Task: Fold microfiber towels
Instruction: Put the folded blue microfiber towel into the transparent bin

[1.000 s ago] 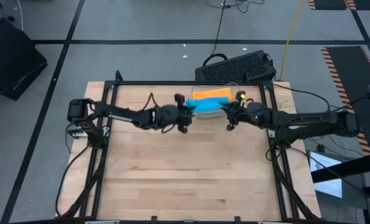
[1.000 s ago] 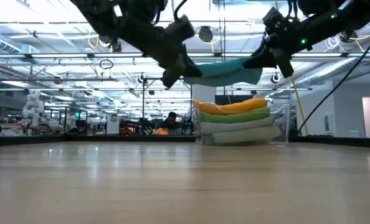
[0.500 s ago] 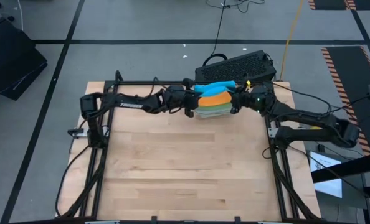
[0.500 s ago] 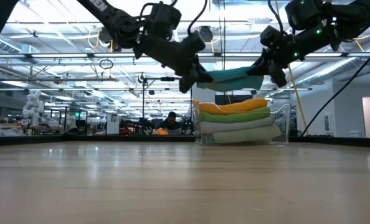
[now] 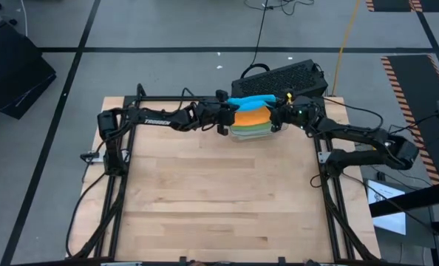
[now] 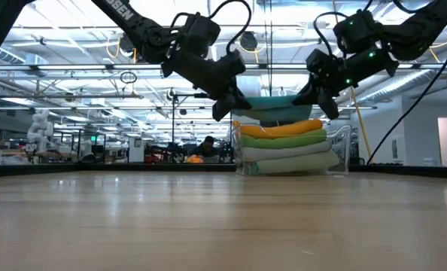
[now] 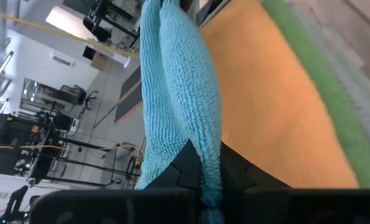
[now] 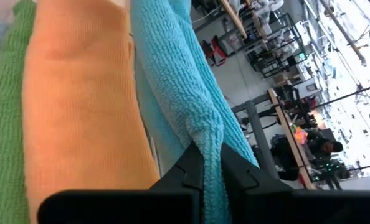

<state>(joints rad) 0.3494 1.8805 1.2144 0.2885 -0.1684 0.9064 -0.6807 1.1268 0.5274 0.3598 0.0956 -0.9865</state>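
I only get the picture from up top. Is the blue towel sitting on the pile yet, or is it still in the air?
Observer: In the air. From table height, the blue towel hangs just above the orange towel, between the left gripper and the right gripper.
Operator: Are they really pinching it?
Observer: Yes. Each wrist camera shows dark fingers shut on an end of it.
Operator: What's under the orange one?
Observer: A green towel, then pale ones, stacked in a clear bin.
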